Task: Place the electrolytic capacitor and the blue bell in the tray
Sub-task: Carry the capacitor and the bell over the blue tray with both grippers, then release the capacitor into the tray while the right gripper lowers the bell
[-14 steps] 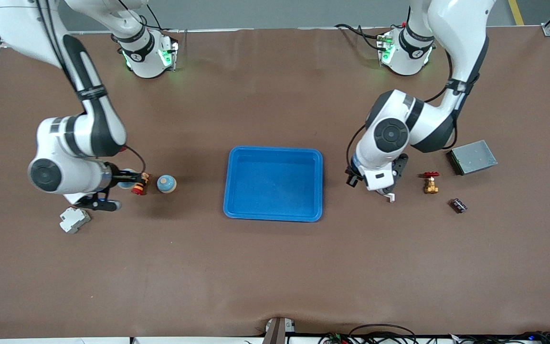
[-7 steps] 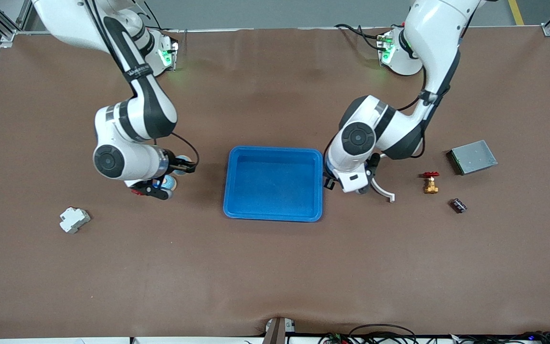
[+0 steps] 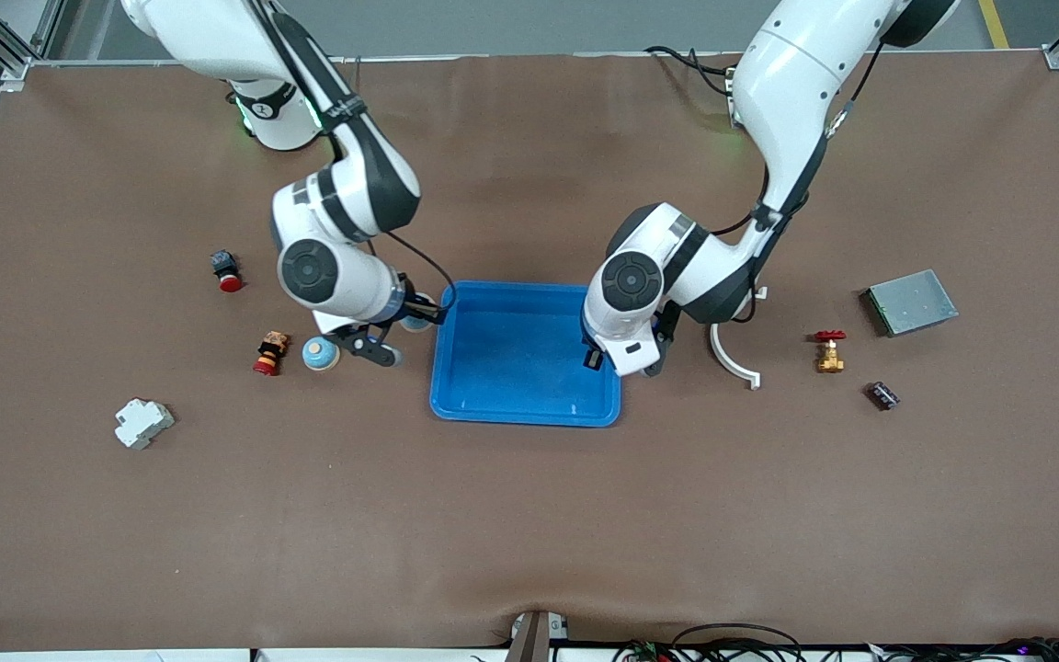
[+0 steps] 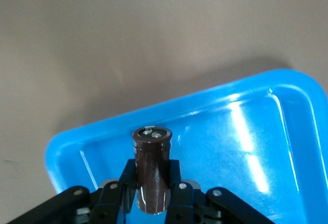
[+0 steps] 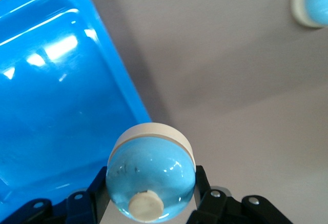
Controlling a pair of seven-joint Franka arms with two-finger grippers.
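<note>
The bright blue tray (image 3: 529, 405) lies mid-table. My left gripper (image 3: 620, 360) hangs over the tray's rim at the left arm's end, shut on a dark brown electrolytic capacitor (image 4: 152, 172) that stands up between the fingers (image 4: 176, 183), with the tray's floor (image 4: 246, 147) below it. My right gripper (image 3: 415, 317) is over the rim at the right arm's end, shut on a light blue bell (image 5: 151, 178) with a cream base, just outside the tray's edge (image 5: 128, 90).
A second blue bell (image 3: 320, 353) and a red-and-yellow part (image 3: 269, 354) sit beside the right gripper. Toward the right arm's end are a red button (image 3: 226, 271) and a white breaker (image 3: 143, 423). Toward the left arm's end lie a white curved piece (image 3: 734, 360), brass valve (image 3: 829, 351), grey box (image 3: 911, 302) and small dark component (image 3: 882, 395).
Both arms have swung inward to the tray, each carrying its object. The right arm came from its end of the table, the left from beside the white curved piece.
</note>
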